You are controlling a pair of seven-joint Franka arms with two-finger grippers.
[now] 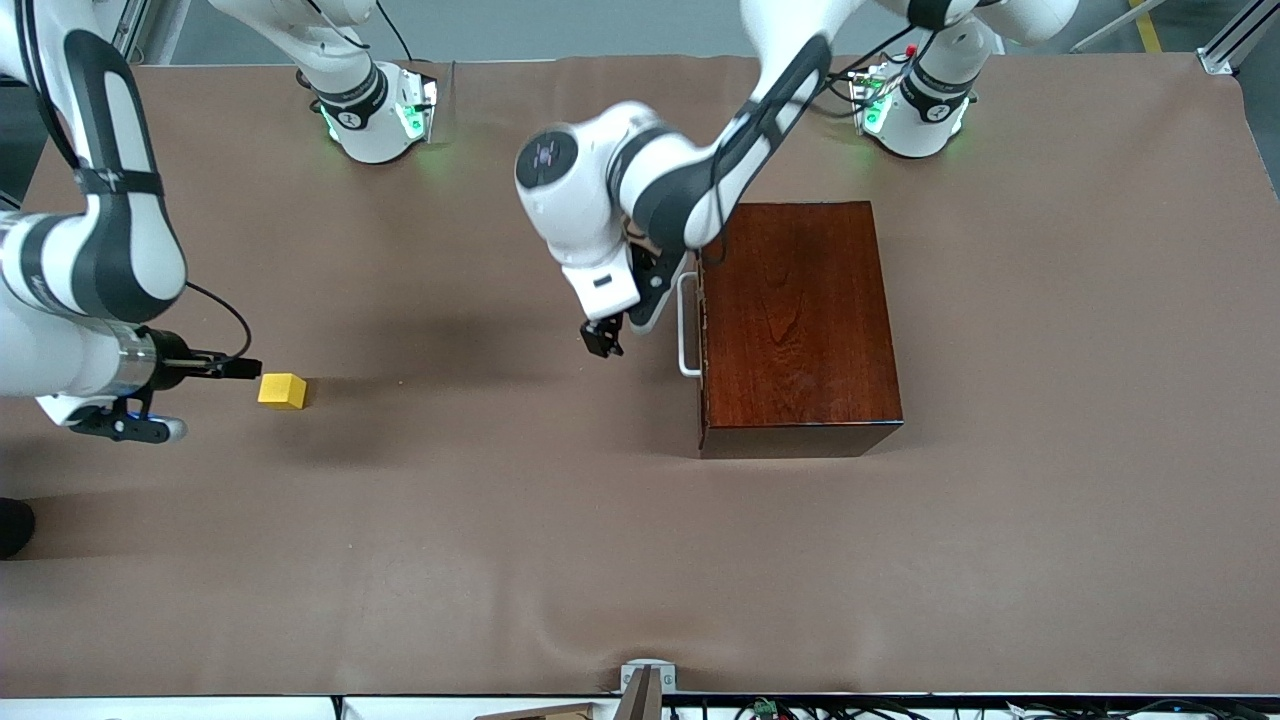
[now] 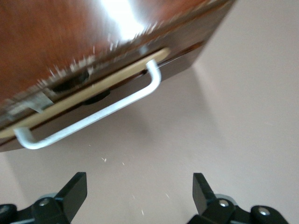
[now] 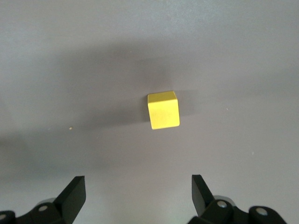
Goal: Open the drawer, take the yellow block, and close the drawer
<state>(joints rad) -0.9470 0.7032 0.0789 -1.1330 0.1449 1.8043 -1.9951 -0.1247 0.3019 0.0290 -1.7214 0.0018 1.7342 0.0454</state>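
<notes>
1. Lowest in the front view: right gripper (image 1: 190, 395), fingers spread wide, empty, beside yellow block (image 1: 282, 390) on brown table (image 1: 560, 560), toward the right arm's end.
2. Left gripper (image 1: 603, 338), fingers apart, empty, near white handle (image 1: 687, 325).
3. Drawer (image 2: 93, 93) in mahogany box (image 1: 798, 325), apparently nearly shut; a pale edge visible in the left wrist view.

A brown-covered table (image 1: 560, 520) carried a mahogany box (image 1: 795, 320) toward three o'clock and a yellow block (image 1: 282, 390) resting at nine o'clock, the two well apart.
</notes>
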